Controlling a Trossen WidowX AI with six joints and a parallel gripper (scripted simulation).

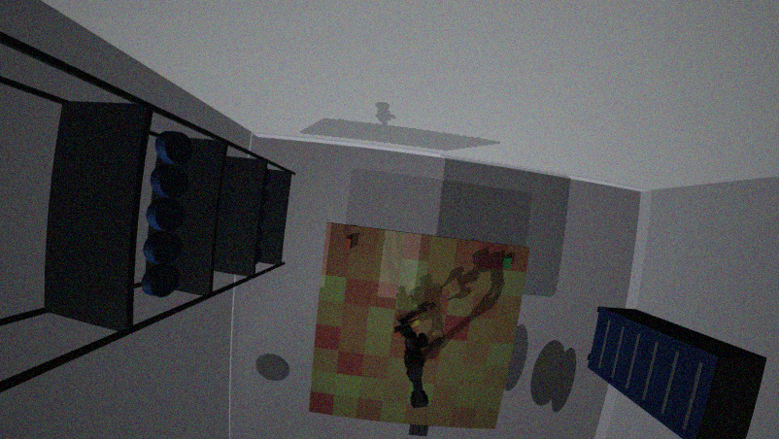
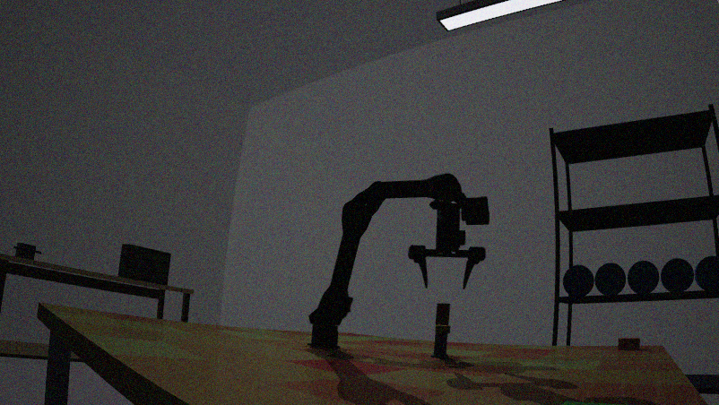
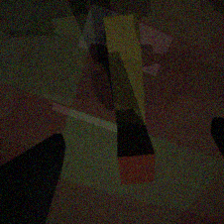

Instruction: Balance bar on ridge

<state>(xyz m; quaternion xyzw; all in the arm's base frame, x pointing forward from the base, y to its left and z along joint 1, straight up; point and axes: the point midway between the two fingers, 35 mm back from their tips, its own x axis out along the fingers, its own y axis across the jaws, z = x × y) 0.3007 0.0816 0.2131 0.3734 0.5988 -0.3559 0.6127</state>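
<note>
Hanging above the table [image 2: 151, 352] with its fingers spread wide and nothing between them, the gripper [image 2: 446, 281] sits clear of the bar [image 2: 442, 313], with open air between the two. From the side the bar stands upright on the checkered surface. From the wrist camera the bar [image 3: 130, 94] runs lengthwise below. Letting go looks done; whether the bar sits truly level across the ridge is hard to judge in this dim light, and so is whether any balancing is still left.
</note>
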